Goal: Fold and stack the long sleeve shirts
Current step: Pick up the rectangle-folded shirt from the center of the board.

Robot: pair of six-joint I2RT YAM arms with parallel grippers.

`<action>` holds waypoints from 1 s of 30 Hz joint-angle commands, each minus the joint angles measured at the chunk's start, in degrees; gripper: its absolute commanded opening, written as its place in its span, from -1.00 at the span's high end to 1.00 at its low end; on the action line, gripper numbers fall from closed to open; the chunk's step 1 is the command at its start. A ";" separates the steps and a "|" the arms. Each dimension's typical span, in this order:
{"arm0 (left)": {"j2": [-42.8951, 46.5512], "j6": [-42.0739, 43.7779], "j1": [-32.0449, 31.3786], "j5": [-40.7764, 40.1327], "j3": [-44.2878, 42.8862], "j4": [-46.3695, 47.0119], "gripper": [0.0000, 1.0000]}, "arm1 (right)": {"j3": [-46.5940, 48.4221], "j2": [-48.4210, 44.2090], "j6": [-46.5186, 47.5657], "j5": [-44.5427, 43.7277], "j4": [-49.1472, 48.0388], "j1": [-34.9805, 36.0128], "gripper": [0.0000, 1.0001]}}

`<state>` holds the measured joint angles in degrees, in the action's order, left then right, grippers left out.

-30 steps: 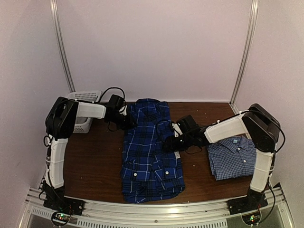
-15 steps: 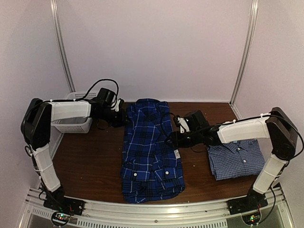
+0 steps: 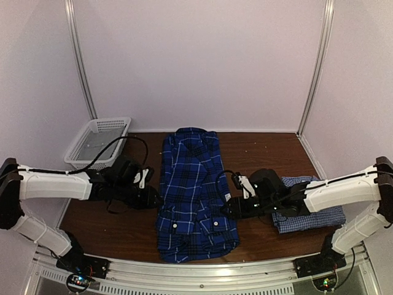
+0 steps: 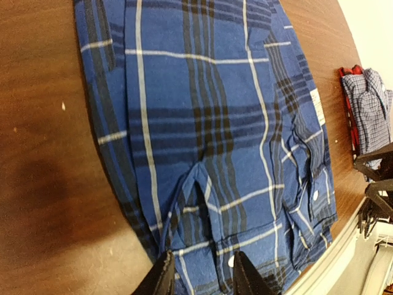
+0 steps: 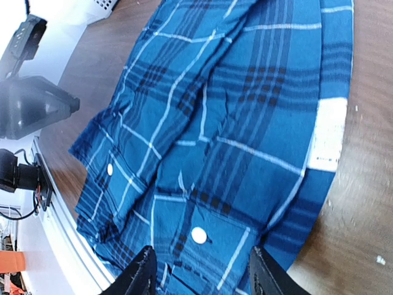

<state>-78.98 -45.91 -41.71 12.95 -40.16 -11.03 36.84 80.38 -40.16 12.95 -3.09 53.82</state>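
Observation:
The dark royal-blue plaid shirt [image 3: 193,190] lies folded into a long strip down the middle of the table. It fills the left wrist view [image 4: 209,123] and the right wrist view [image 5: 245,110]. My left gripper [image 3: 153,198] is open at the shirt's left edge near its lower end, its jaws [image 4: 202,279] over the edge of the cloth. My right gripper [image 3: 228,209] is open at the shirt's right edge, its jaws [image 5: 202,279] over a cuff with a white button [image 5: 198,235]. The paler small-check shirt [image 3: 307,212] lies folded at the right, partly under my right arm.
A white mesh basket [image 3: 98,140] stands at the back left. The table's near edge and metal rail [image 3: 196,270] run just below the plaid shirt. A white label [image 5: 328,135] shows on the shirt's right edge. Walls close in the back and sides.
Both arms have swung from the shirt's far and middle part down towards its near end, stretched low over the table. The shirts have not moved.

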 commanded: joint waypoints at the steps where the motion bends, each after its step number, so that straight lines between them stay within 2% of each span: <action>1: 5.43 -6.51 -4.05 -5.71 5.88 4.69 0.33 | -3.23 -1.82 -2.72 -3.07 -2.32 2.15 -0.05; 7: 7.46 -10.00 -8.64 -8.77 9.81 4.62 0.31 | -4.42 -0.74 -3.43 -3.63 -2.67 3.97 -0.02; 16: 3.68 -10.06 -11.37 -10.05 8.40 4.13 0.34 | -4.36 2.49 -3.68 -4.25 -2.98 5.09 0.02; 25: -0.32 -10.03 -14.02 -9.85 5.49 4.03 0.71 | -3.89 5.31 -4.22 -4.03 -3.76 6.18 0.09; 30: -0.74 -9.67 -15.14 -9.34 3.33 1.34 0.92 | -3.36 5.74 -4.37 -3.30 -2.97 6.88 0.35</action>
<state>-79.24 -55.90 -55.90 3.70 -34.00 -9.10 32.71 85.78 -44.27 10.20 -5.48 59.90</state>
